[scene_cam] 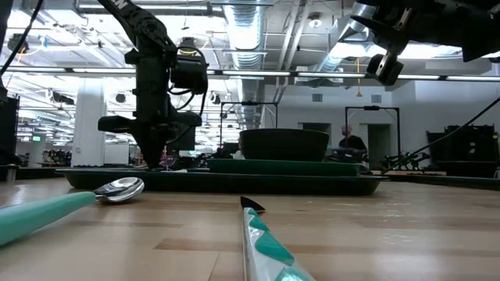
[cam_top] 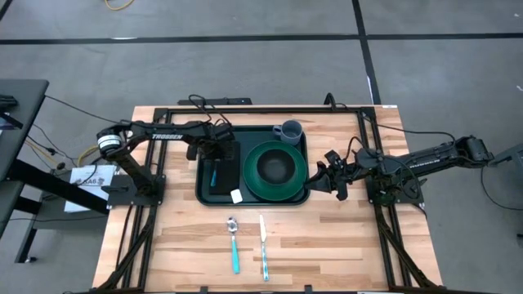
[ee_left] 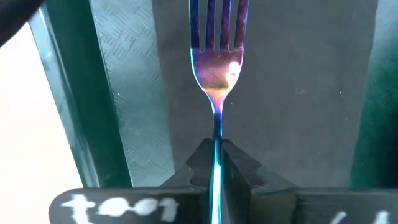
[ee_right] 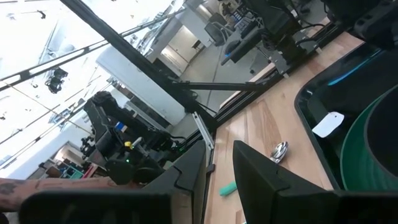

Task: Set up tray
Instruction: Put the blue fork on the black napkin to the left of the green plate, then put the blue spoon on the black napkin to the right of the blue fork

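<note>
The dark green tray (cam_top: 301, 194) lies mid-table and carries a black napkin (cam_top: 222, 181), a round green plate (cam_top: 275, 167) and a grey mug (cam_top: 289, 131). My left gripper (cam_top: 214, 155) (ee_left: 216, 146) reaches down over the napkin (ee_left: 292, 93) at the tray's left end and is shut on a fork (ee_left: 217, 68) with iridescent tines. My right gripper (cam_top: 333, 175) (ee_right: 219, 163) hangs open and raised just right of the tray, high in the low view (scene_cam: 383, 66). A teal-handled spoon (cam_top: 234, 241) and knife (cam_top: 263, 245) lie flat on the wood near the near edge. My left gripper pinches the fork by its thin neck (ee_left: 217, 121), just behind the head, between its two fingers (ee_left: 242, 165). The fingers come from above, pointing down, across the fork. The fork lies level over the black napkin; whether it rests on it I cannot tell.
A small white tag (cam_top: 236, 196) sits at the napkin's near corner on the tray. The black frame rails (cam_top: 155, 163) run along the left and right sides of the table. Bare wood (cam_top: 188, 237) lies between the tray and the near edge, around the spoon and knife.
</note>
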